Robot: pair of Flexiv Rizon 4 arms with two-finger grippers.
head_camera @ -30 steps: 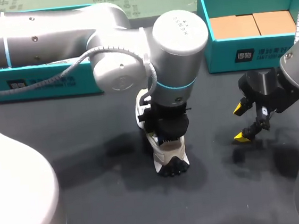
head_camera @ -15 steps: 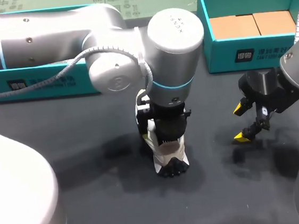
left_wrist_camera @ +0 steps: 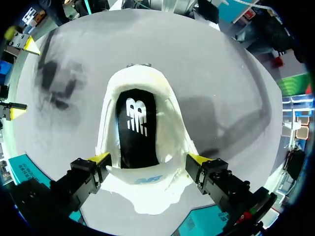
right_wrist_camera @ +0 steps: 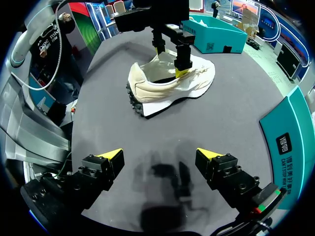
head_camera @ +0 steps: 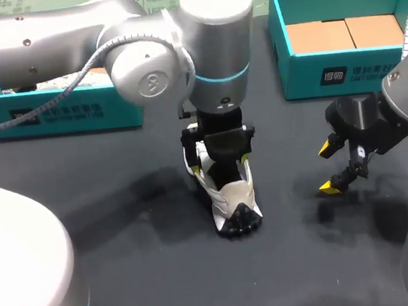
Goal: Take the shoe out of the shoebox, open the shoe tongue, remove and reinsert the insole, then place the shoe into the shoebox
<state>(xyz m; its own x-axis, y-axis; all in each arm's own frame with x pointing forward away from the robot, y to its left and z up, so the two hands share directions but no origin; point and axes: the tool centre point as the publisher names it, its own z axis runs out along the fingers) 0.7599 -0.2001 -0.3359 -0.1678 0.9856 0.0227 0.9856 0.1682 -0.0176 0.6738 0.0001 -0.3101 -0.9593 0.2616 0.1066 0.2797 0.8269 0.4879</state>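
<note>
1. The shoe, a cream sneaker with a black lugged sole, stands upright on its sole near the middle of the dark table. It is outside the shoebox, with its heel toward the near edge and its toe toward the far side.
2. The shoe's mouth faces up. A black insole with a white mark lies flat inside, and the cream tongue sits at the toe end of the mouth.
3. The left gripper hangs straight down over that mouth with its fingers spread wide. One yellow tip stands just beside each flank of the collar, and the tongue lies between them.
4. It cannot be told whether those tips press on the upper. In the right wrist view the far tip shows a little above the shoe's far edge, and the near tip sits at the rim of the near side.
5. The left arm comes in from the far left and bends down over the shoe.
6. The right gripper hovers low over bare table to the right of the shoe, well apart from it. Its fingers stand wide apart with only the tabletop between them, and it holds nothing.
7. The teal shoebox sits at the far right, just beyond the right gripper. It is open at the top, with brown cardboard inside.
8. A second teal box part lies at the far left, partly covered by the left arm.
</note>
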